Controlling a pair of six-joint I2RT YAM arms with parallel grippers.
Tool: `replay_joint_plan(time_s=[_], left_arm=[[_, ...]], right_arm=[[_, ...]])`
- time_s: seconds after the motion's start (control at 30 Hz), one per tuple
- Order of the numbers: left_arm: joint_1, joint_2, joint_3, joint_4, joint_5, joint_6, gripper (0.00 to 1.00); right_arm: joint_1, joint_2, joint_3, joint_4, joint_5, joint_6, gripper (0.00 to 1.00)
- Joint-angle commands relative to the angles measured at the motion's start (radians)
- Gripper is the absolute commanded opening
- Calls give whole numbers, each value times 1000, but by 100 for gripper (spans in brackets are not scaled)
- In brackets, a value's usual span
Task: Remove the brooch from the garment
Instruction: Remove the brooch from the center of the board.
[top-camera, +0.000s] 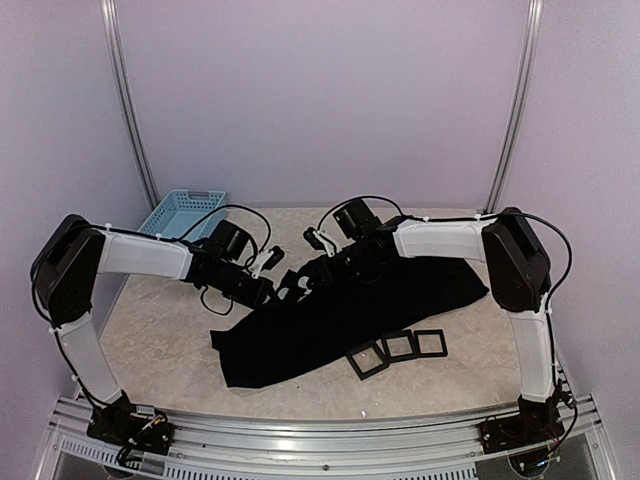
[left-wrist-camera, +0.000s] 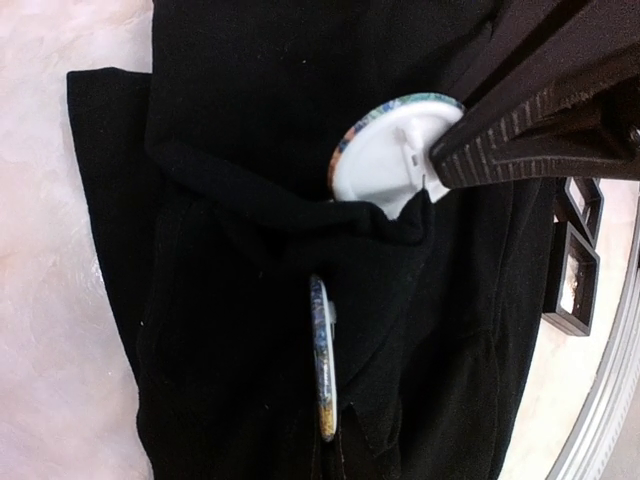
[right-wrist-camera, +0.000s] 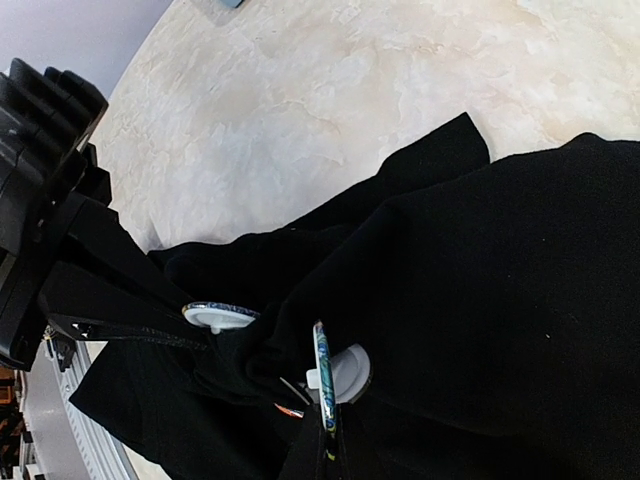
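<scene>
Left wrist, round brooch (left-wrist-camera: 385, 155), floppy black garment (left-wrist-camera: 250, 100)

In my overhead feed the large floppy black fabric garment (top-camera: 340, 320) lies across the middle of the pale marbled table (top-camera: 150, 340). Three small black square frames (top-camera: 399, 346) sit in a row at its near edge. The light-blue plastic basket (top-camera: 182, 213) stands far left, well apart. Two round white-backed brooches show at a fold, each gripper (left-wrist-camera: 445, 165) holding one by its rim.
</scene>
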Motion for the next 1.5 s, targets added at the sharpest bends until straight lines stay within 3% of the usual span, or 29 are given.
replay_joint_plan(time_s=[0.0,0.47,0.83,0.87,1.07,1.13,1.2,1.3,1.47], left_arm=[[-6,-41,-20,-7,-32,-15,0],[53,-94,-43,40,-18,-103,0],[113,-150,-121,44,-27,-140,0],[123,-164,-128,43,-27,-147,5],[161,-266,-119,2,-89,-156,71],[170,-316,-89,-26,-138,-163,88],[175,-356,-39,-64,-186,-177,95],[185,-390,71,-137,-178,-200,98],[185,-403,166,-132,110,-219,99]], right_arm=[[11,-67,-5,-58,104,-40,0],[43,-95,-47,-169,208,-102,0],[26,-236,-189,-56,168,14,0],[20,-251,-209,-40,151,28,0],[-44,-337,-278,82,4,90,0],[-73,-370,-300,142,-79,117,0],[-96,-393,-310,202,-169,141,0],[-99,-402,-289,234,-254,171,0],[-99,-394,-286,368,-433,289,0]])
